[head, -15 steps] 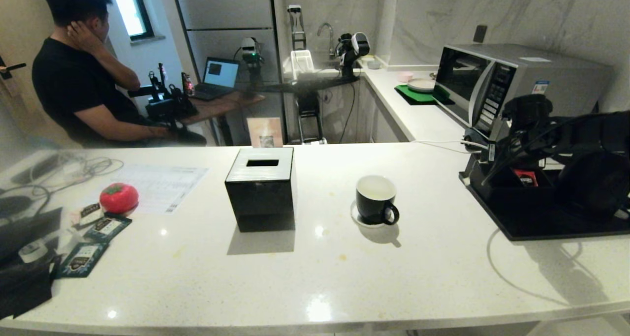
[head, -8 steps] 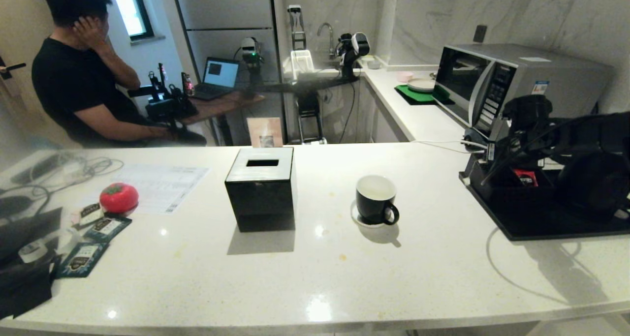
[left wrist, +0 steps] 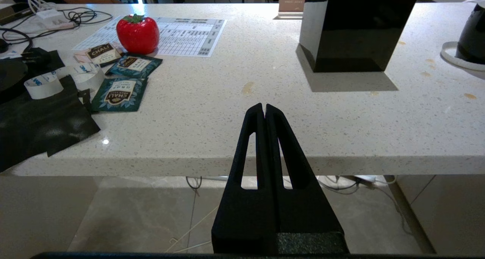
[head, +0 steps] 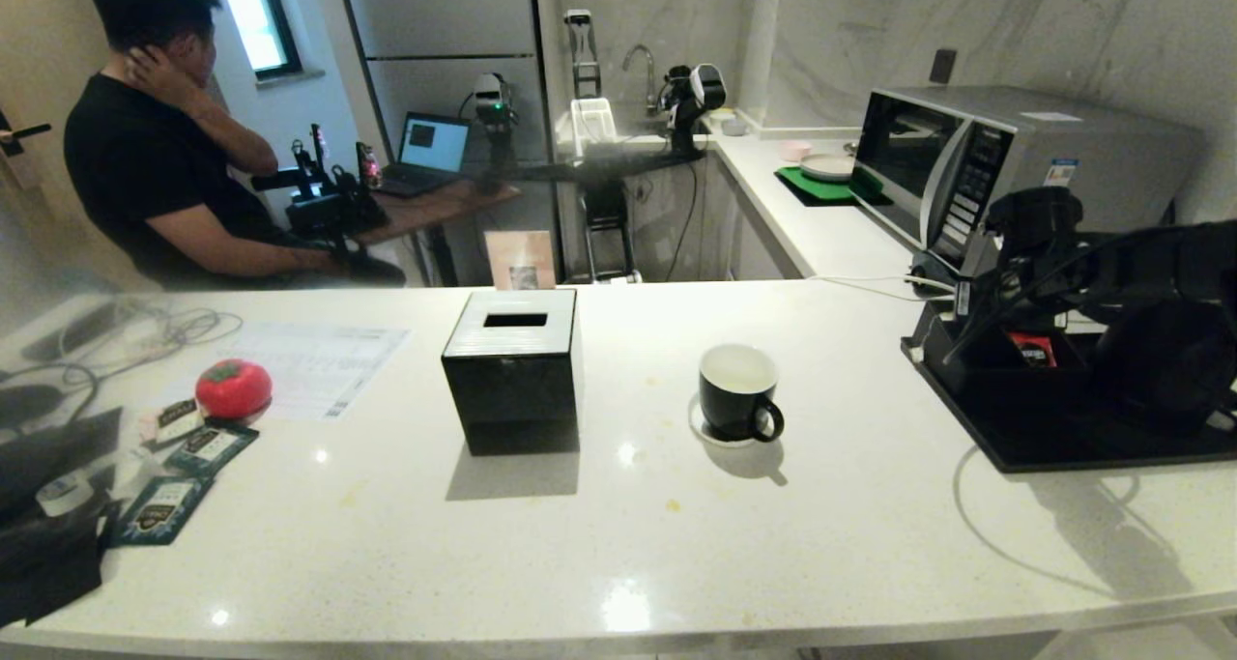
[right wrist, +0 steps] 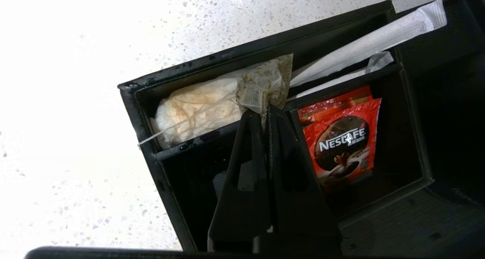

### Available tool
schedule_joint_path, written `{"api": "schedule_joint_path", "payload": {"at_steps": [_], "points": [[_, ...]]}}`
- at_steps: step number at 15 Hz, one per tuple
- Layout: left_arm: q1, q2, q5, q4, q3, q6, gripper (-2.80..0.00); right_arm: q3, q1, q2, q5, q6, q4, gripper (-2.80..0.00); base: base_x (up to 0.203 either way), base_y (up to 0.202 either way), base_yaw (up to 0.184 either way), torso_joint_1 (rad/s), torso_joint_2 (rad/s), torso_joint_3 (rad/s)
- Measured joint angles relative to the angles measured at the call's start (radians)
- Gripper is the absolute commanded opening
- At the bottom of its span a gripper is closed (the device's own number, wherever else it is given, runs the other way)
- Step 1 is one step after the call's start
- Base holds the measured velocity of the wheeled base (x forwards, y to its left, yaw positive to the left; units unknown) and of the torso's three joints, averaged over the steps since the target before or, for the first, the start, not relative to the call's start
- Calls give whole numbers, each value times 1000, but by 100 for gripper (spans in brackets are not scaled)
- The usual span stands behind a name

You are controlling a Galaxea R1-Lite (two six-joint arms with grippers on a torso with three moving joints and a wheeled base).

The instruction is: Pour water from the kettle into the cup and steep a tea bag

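The right gripper (right wrist: 266, 113), apart a second ago, is now pinching shut on a corner of the tea bag (right wrist: 265, 85), which is sticking up from the organizer's (right wrist: 144, 111) end compartment; red coffee sachets (right wrist: 343, 137) are lying just beside the fingertips. The cup (head: 738, 392) is sitting on its saucer, unmoved, well apart from that gripper, with bare counter (head: 850, 370) lying between them. The left gripper (left wrist: 264, 111) is hanging, fingers together, at the counter's near edge. The kettle cannot be made out.
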Motion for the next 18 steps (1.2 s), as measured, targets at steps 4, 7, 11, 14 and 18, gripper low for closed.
{"api": "schedule_joint_path", "payload": {"at_steps": [4,7,11,14,18], "points": [[0,0,0,0,0,1,-280,0,-1,0,0,1,1,-280,0,0,0,0,0,0],[0,0,0,0,0,0,-280,1,0,-3,0,1,3,-280,0,0,0,0,0,0],[0,0,0,0,0,0,-280,1,3,-14,0,1,3,-280,0,0,0,0,0,0],[0,0,0,0,0,1,-280,1,5,-29,0,1,2,-280,0,0,0,0,0,0],[0,0,0,0,0,0,-280,4,6,-51,0,0,2,-280,0,0,0,0,0,0]]}}
